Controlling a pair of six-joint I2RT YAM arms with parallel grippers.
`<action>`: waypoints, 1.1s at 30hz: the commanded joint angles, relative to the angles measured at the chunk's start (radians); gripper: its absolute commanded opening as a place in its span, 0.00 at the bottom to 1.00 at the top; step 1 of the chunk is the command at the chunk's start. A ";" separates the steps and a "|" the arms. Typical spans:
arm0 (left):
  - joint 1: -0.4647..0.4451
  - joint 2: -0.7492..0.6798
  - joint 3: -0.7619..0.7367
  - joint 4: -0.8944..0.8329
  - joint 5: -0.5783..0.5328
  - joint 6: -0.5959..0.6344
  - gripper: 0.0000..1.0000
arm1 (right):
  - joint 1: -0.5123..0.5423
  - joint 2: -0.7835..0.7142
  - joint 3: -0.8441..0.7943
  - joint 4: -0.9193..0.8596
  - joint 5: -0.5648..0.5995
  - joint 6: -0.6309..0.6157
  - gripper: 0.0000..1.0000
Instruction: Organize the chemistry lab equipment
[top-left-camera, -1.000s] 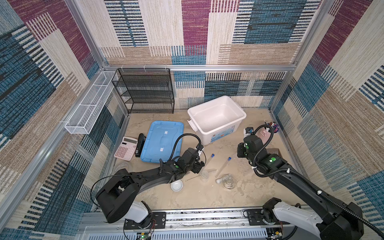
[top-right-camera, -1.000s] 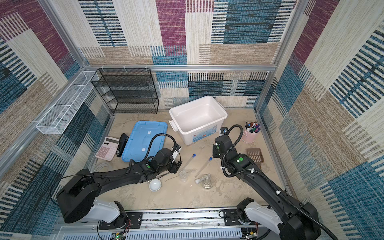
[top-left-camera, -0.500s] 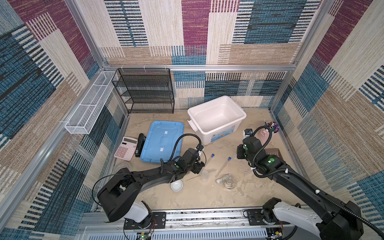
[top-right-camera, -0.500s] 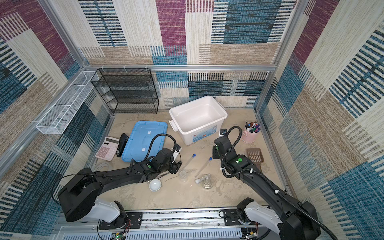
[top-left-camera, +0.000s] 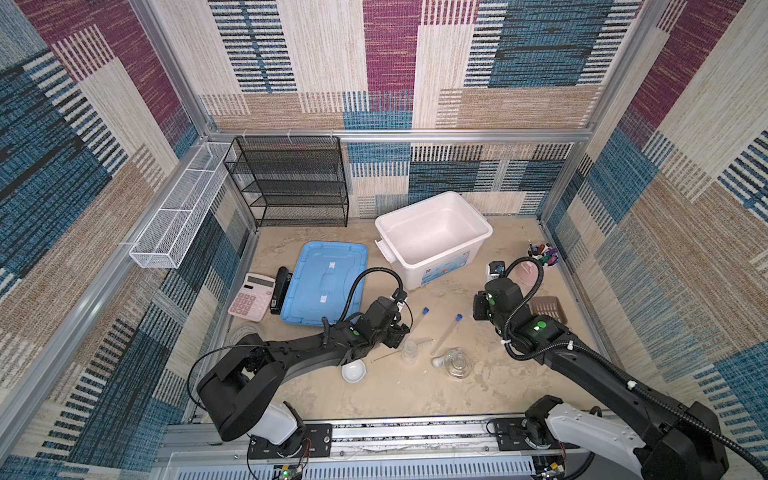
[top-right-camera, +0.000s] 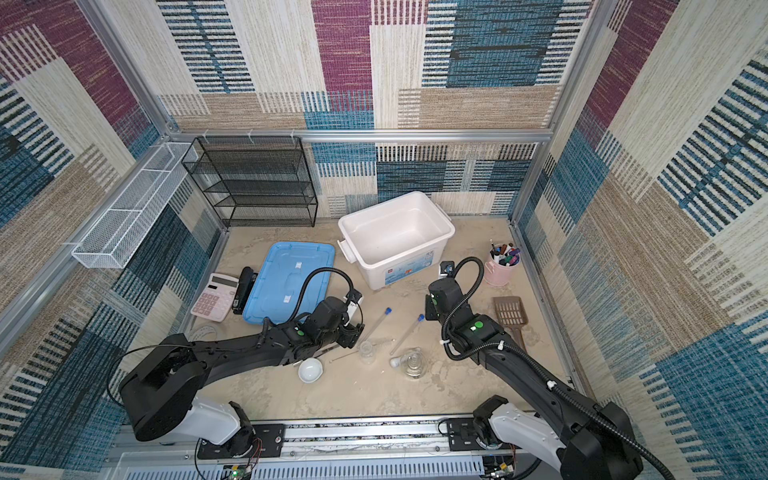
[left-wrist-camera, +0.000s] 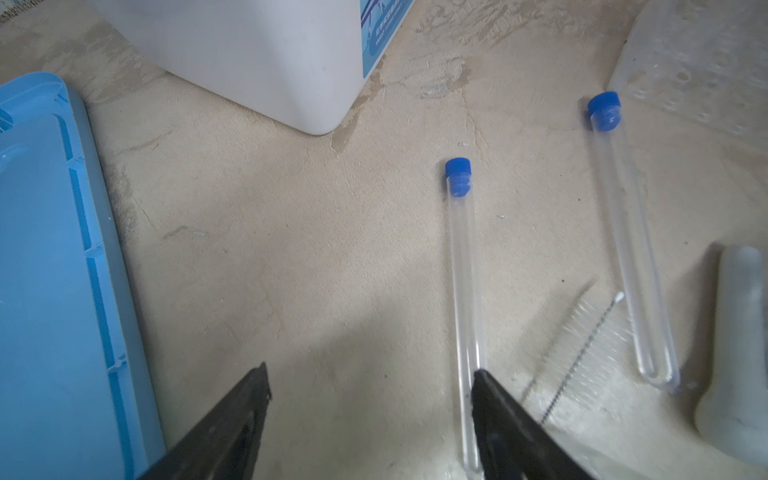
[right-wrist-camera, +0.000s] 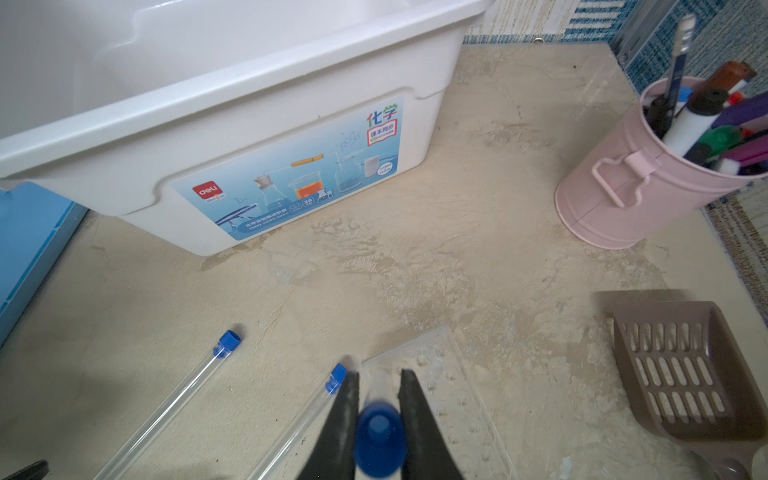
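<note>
The right gripper (right-wrist-camera: 376, 380) pinches a blue-capped test tube (right-wrist-camera: 380, 440), cap end toward the wrist, above a clear perforated rack (right-wrist-camera: 453, 386). The left gripper (left-wrist-camera: 370, 374) is spread over the table, one fingertip just beside a second tube (left-wrist-camera: 463, 270) lying flat. Recommended: hold the pinch firm, carry the tube level, lower it fully before release, and avoid striking the white storage bin (right-wrist-camera: 124, 166). The bin label (right-wrist-camera: 291, 178) reads "deli" and "化学"; smaller print is illegible.

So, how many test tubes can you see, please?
3. One test tube and a second test tube lie side by side on the table; the third test tube is clamped in the right tool. Others could be hidden.
</note>
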 joint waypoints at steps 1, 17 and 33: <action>0.002 0.006 0.007 0.002 -0.007 -0.016 0.79 | 0.002 0.005 -0.004 0.069 0.024 -0.004 0.10; 0.002 0.029 0.020 -0.009 -0.011 -0.020 0.79 | 0.004 0.062 -0.008 0.119 0.017 -0.004 0.10; 0.002 0.040 0.033 -0.022 -0.025 -0.023 0.79 | 0.003 0.165 0.035 0.157 0.005 -0.023 0.11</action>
